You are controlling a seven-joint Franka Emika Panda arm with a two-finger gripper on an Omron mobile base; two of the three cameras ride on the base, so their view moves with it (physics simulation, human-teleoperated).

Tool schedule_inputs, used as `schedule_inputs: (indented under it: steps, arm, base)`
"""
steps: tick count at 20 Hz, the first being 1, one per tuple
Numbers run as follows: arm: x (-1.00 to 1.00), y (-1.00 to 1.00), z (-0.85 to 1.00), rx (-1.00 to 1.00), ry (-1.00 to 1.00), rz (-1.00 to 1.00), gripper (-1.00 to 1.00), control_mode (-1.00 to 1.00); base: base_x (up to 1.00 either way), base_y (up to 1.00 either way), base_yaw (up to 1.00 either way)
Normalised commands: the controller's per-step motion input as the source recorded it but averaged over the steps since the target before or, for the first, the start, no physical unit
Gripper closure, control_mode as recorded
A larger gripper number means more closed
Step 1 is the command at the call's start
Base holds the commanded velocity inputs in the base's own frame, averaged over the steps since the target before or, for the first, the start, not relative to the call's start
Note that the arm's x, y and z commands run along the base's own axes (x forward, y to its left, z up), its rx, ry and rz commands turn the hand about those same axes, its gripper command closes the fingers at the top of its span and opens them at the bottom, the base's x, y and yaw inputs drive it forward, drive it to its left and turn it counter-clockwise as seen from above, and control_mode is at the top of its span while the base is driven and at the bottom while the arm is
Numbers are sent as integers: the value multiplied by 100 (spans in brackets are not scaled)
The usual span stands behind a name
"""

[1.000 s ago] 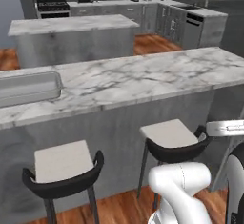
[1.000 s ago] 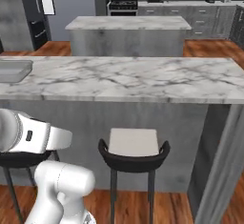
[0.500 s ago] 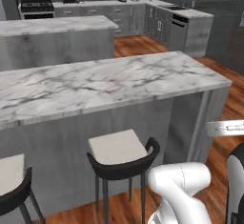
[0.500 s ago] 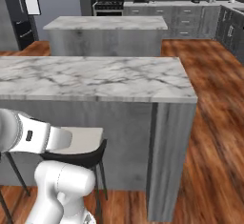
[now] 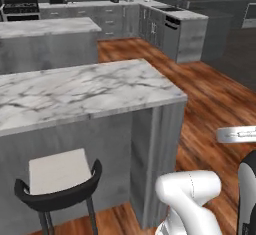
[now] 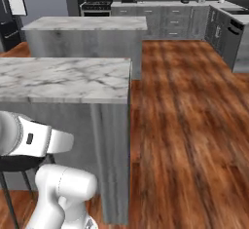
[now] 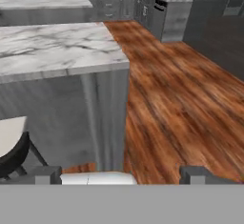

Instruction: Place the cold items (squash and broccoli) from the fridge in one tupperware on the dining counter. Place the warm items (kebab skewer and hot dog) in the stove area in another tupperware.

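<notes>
Wood-plank flooring (image 6: 185,125) in warm reddish brown runs through a rendered kitchen, stretching from the foreground to the grey cabinets along the far wall. Nearest the robot stands the dining counter (image 5: 75,91), a grey block topped with white marble veined in grey; its right end and near right corner sit in the middle of the left base view, and the same end (image 6: 109,77) appears left of centre in the right base view. Its marble top is bare in all three views. A stool (image 5: 57,179) with a pale seat and a dark curved backrest is tucked against the counter's near side, close to the left edge of the left base view. Behind the counter stands a second marble-topped island (image 6: 85,26), with open floor between them. A stove (image 6: 97,4) with a dark range sits against the far wall, and small dark and white appliances stand on the far worktop, too small to identify. The squash, broccoli, kebab skewer, hot dog and tupperware cannot be made out anywhere in these views. The gripper (image 7: 121,173) looks out over the counter's right end and the floor, its two dark fingertips (image 7: 45,174) set wide apart with nothing between them.
</notes>
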Motion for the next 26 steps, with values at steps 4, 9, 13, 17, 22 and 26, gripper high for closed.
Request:
schedule_inputs:
  steps: [4, 9, 13, 17, 22, 26]
  arm:
    - [0, 0, 0, 0, 0, 0, -100, 100]
    - [0, 0, 0, 0, 0, 0, -100, 100]
    - [0, 0, 0, 0, 0, 0, -100, 100]
    - [0, 0, 0, 0, 0, 0, -100, 100]
    - [0, 0, 0, 0, 0, 0, -100, 100]
    - [0, 0, 0, 0, 0, 0, -100, 100]
  base:
    - [21, -100, 0]
    - [48, -100, 0]
    - [90, -95, 1]
    - [100, -74, 13]
    - [100, -75, 20]
    - [100, -65, 22]
